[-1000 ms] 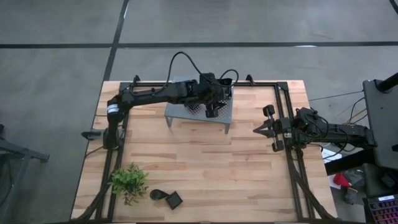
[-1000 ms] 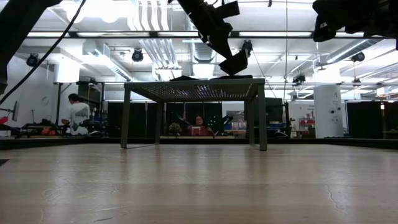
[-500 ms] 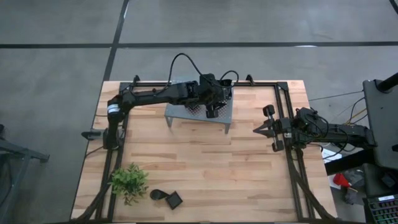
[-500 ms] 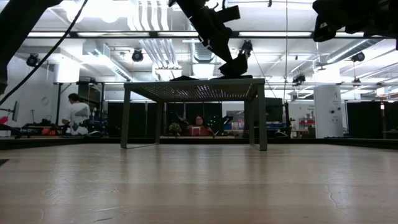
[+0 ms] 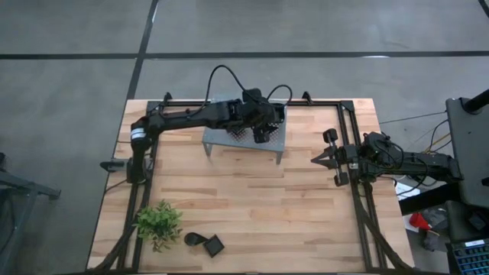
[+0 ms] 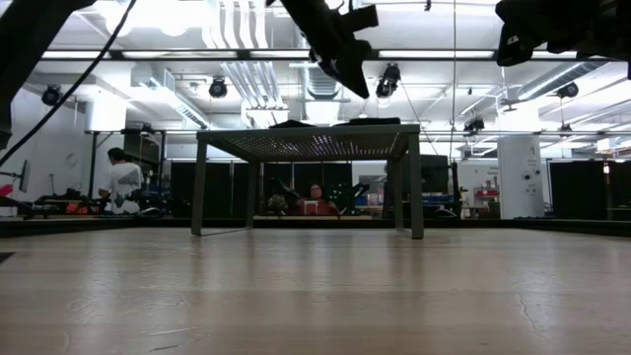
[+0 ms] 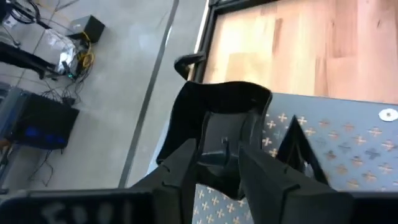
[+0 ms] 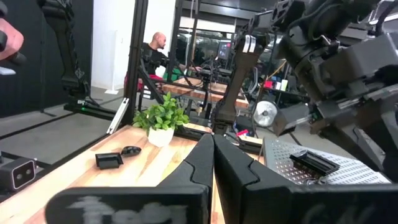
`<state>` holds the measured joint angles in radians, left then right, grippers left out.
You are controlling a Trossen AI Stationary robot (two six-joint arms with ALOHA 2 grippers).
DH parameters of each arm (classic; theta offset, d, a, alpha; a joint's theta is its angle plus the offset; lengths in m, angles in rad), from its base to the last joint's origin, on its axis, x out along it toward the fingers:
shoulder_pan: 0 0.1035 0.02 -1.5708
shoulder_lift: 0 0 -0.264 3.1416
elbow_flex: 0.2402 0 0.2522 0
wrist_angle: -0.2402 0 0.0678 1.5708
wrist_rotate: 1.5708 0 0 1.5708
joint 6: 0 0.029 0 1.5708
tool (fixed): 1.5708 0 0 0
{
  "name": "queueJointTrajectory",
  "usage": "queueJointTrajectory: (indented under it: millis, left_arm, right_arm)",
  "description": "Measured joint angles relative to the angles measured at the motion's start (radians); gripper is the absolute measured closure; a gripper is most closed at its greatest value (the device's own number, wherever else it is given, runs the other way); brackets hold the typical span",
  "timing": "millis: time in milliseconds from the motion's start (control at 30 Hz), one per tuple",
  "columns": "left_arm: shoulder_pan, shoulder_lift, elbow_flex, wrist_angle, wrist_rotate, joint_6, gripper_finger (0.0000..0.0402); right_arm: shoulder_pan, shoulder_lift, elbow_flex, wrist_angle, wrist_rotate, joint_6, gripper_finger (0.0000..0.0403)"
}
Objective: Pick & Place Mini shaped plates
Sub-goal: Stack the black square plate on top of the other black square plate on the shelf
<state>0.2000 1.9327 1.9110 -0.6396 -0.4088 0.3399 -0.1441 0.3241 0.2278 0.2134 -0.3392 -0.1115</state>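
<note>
My left gripper hovers open just above the grey perforated rack at the table's far side. In the left wrist view its fingers stand apart over a black mini shaped plate lying flat on the rack top, with a second dark piece beside it. The low view shows plates resting on the rack, the gripper clear above them. A teardrop plate and a square plate lie on the table near its front edge. My right gripper waits shut at the right.
A small green plant stands at the near left, beside the two loose plates. The rack stands on legs with open space beneath it. Bare wood fills the table's middle. People sit in the room beyond the table.
My left gripper held a tilted black plate above the rack's right part and let it go onto the rack top. The plate now lies flat on the rack.
</note>
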Motion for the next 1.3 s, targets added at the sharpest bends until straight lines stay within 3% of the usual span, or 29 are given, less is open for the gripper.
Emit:
queueJointTrajectory:
  millis: [200, 500, 800, 1133, 1300]
  left_arm:
    - [-0.034, -0.028, 0.0, -0.152, 0.013, -0.14, 0.0286]
    - [-0.198, -0.069, 0.0, -0.435, 0.223, -0.378, 0.0289]
    - [-0.448, -0.067, -0.001, -0.461, 0.244, -0.517, 0.0291]
    - [-0.678, -0.066, -0.003, -0.456, 0.226, -0.842, 0.0291]
    - [-0.76, -0.065, -0.068, -0.4, 0.224, -0.969, 0.0291]
  right_arm:
    - [0.0, 0.0, 0.0, 0.0, 0.0, 0.002, 0.0394]
    - [0.0, 0.0, 0.0, 0.0, 0.0, -0.001, 0.0394]
    - [0.0, 0.0, 0.0, 0.0, 0.0, 0.003, 0.0394]
    - [0.0, 0.0, 0.0, 0.0, 0.0, -0.001, 0.0394]
    - [0.0, 0.0, 0.0, 0.0, 0.0, -0.001, 0.0394]
